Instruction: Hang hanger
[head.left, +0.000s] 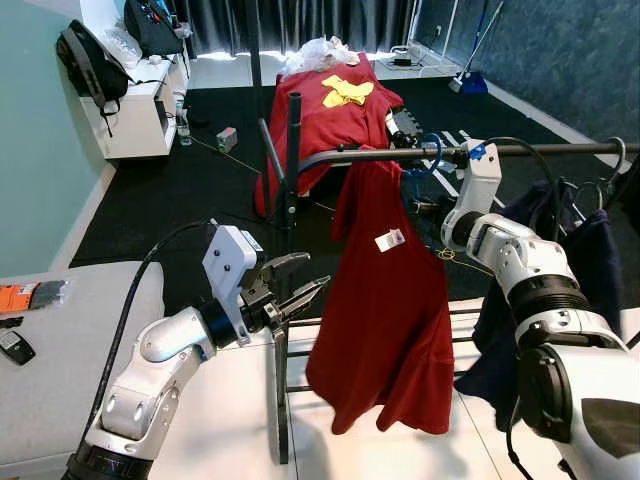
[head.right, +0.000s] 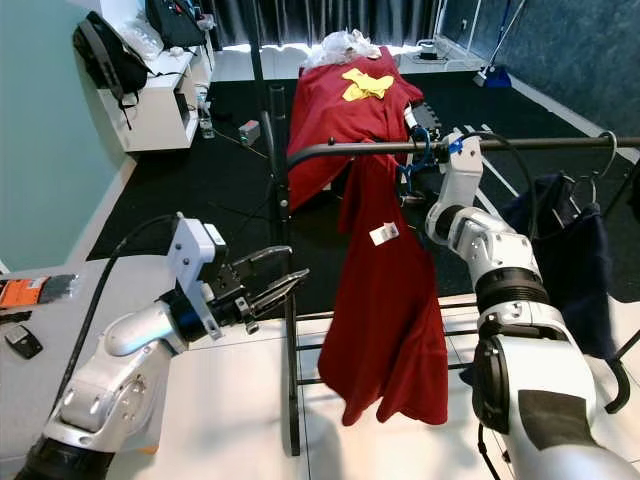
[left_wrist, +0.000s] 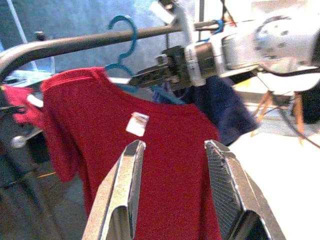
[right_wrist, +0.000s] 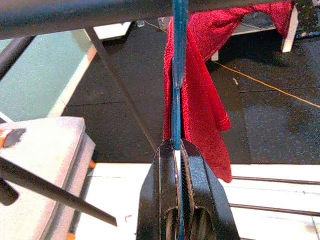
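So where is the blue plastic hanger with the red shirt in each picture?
Left eye view: blue plastic hanger, hooked over the dark metal rail, right of centre.
Right eye view: hanger, top middle.
Left wrist view: hook over the rail, upper left.
Right wrist view: hanger pinched edge-on in the right gripper.
Shared landmark: the red shirt.

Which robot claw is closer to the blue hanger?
The right claw. It is shut on the blue hanger, just under the rail. The left claw is open, lower down and off to the robot's left of the red shirt.
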